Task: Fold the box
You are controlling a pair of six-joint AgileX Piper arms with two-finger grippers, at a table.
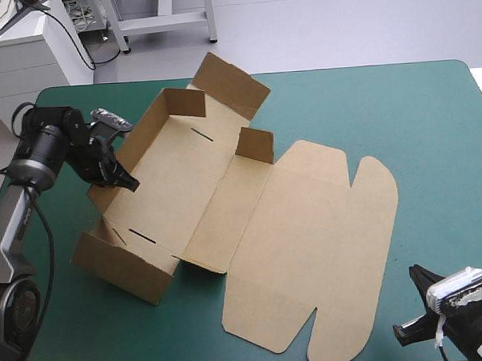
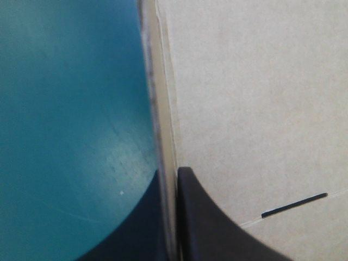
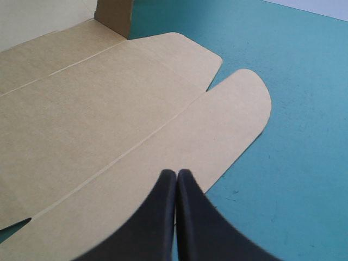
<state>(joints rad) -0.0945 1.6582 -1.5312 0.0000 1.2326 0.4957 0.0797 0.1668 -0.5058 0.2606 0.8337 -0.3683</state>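
While the box (image 1: 225, 189) is lying on the desk (image 1: 430, 124) with its tray toward the left edge and its lid (image 1: 324, 249) spreading flat to the right, the left gripper (image 2: 175, 171) is pinching the tray's outer long wall (image 2: 163, 98), fingers all but closed on the board. That wall is running near to far, and the tray floor is lying to the gripper's right, so the fold is probably going inward that way. The right gripper (image 3: 176, 173) is hovering closed and empty off the lid's near corner, well apart from the tray.
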